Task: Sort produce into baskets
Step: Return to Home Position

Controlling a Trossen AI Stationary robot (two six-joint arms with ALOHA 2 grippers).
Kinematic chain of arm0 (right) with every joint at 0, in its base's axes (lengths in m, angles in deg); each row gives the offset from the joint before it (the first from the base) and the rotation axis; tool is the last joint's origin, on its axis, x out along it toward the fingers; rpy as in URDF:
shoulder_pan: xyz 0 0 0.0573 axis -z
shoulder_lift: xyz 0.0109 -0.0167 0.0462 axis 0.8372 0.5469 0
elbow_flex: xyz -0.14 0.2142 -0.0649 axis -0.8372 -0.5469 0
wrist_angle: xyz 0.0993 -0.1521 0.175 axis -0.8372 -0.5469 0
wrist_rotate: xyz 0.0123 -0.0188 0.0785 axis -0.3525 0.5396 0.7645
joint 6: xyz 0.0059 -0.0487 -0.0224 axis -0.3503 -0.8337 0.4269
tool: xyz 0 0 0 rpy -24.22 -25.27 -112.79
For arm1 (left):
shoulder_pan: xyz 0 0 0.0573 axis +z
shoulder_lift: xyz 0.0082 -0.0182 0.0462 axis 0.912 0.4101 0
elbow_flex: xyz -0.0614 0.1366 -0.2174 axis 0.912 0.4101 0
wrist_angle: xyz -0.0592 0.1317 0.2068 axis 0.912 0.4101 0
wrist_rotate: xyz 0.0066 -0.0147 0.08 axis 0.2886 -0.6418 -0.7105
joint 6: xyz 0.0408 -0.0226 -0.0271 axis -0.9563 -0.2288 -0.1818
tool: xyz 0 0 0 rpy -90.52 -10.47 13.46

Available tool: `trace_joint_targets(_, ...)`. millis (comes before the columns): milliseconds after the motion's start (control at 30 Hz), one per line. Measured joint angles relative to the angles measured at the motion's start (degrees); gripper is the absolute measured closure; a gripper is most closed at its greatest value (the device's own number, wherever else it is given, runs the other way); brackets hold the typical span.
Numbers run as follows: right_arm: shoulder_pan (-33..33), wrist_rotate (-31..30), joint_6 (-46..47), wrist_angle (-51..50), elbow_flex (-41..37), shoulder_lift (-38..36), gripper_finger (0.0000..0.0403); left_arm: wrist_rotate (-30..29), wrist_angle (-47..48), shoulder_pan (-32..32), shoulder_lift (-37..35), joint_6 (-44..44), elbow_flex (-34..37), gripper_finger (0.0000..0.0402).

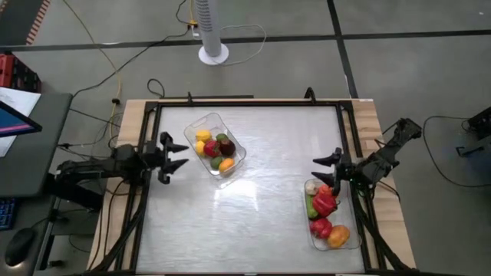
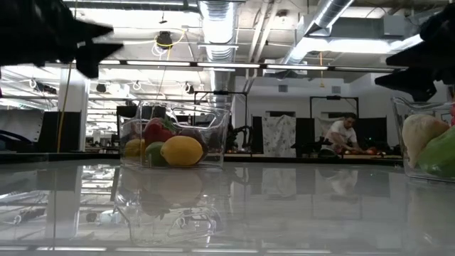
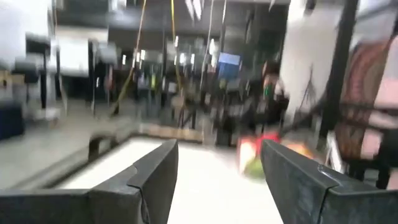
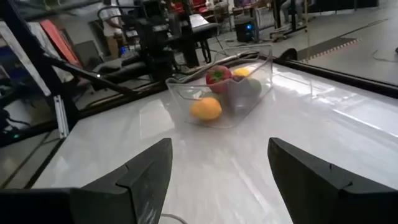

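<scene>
Two clear plastic baskets stand on the white table. The left basket (image 1: pixel 216 144) holds yellow, orange, red, green and dark purple pieces; it also shows in the low view (image 2: pixel 174 135) and the right wrist view (image 4: pixel 224 90). The right basket (image 1: pixel 328 216) near the table's right edge holds red peppers, a green piece, a pale piece and an orange piece. My left gripper (image 1: pixel 178 156) is open and empty, above the table left of the left basket. My right gripper (image 1: pixel 326 170) is open and empty, above the far end of the right basket.
A black frame (image 1: pixel 245 103) runs around the table. A white fan base (image 1: pixel 213 52) and cables lie on the floor beyond the far edge. A laptop (image 1: pixel 15 115) sits at the left. A person (image 2: pixel 346 134) shows far off in the room. The table's middle (image 1: pixel 268 169) is bare.
</scene>
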Motion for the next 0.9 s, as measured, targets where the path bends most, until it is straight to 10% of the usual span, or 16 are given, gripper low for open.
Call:
trace_joint_targets(700, 0.1, 2.6, 9.3, 0.4, -0.1, 0.1, 0.0112, -4.4, 9.7, 0.0, 0.1, 0.3, 0.0, 0.0188)
trace_joint_targets(900, 3.5, 11.8, 3.0, 0.4, 0.0, -2.4, 0.0112, -1.7, 9.6, 0.0, 0.1, -0.4, 0.0, 0.0188)
